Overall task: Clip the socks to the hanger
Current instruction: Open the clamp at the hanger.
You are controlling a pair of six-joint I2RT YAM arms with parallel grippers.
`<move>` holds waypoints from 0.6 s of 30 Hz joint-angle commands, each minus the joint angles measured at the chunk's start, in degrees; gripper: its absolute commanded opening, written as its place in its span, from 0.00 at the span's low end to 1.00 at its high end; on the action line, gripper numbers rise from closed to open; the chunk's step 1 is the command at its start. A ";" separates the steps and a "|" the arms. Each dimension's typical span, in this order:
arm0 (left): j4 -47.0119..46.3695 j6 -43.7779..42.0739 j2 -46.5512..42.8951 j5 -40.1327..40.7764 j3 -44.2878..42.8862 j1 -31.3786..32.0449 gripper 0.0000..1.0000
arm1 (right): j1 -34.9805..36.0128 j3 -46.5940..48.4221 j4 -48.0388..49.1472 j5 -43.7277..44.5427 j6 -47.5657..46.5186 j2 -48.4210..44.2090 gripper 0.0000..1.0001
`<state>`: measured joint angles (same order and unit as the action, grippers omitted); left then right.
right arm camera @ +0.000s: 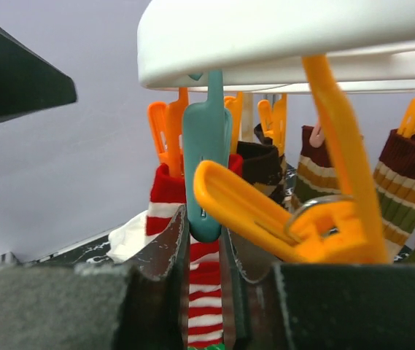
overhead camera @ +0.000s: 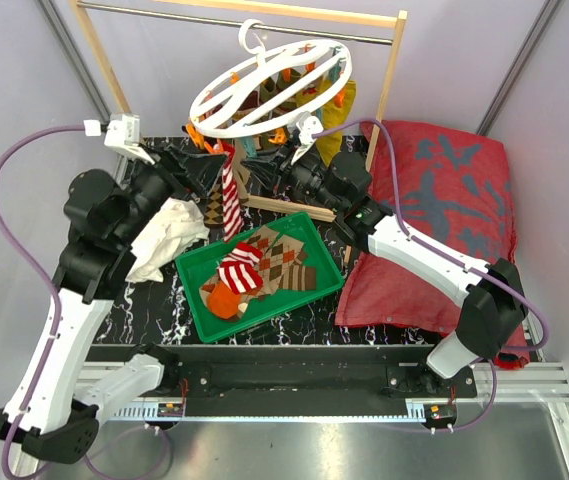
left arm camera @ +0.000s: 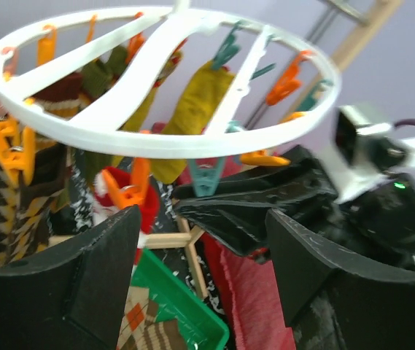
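Hanger [left arm camera: 156, 144]: just above both grippers, several socks [left arm camera: 192, 109] already clipped. Green tray [overhead camera: 196, 285] below them: more socks left to hang, roughly midway by the look. Left gripper [left arm camera: 201, 226]: spread wide, empty. Right gripper [right arm camera: 207, 240]: narrow, pinching teal clip [right arm camera: 206, 182], striped sock [right arm camera: 206, 292] right behind.

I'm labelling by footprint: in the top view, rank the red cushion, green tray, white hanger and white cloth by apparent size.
Red cushion
green tray and hanger look alike, and the hanger sits nearer the camera, so unranked
white cloth smallest
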<state>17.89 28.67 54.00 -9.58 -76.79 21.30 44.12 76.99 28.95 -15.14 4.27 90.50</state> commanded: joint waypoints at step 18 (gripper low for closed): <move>-13.85 6.31 8.75 -2.98 1.92 0.15 0.69 | 0.88 -0.35 -0.12 -8.33 5.66 0.03 0.00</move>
<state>8.84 33.12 61.65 -13.76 -72.49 21.32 44.05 76.95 28.91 -20.29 9.91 90.50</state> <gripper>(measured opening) 0.704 0.211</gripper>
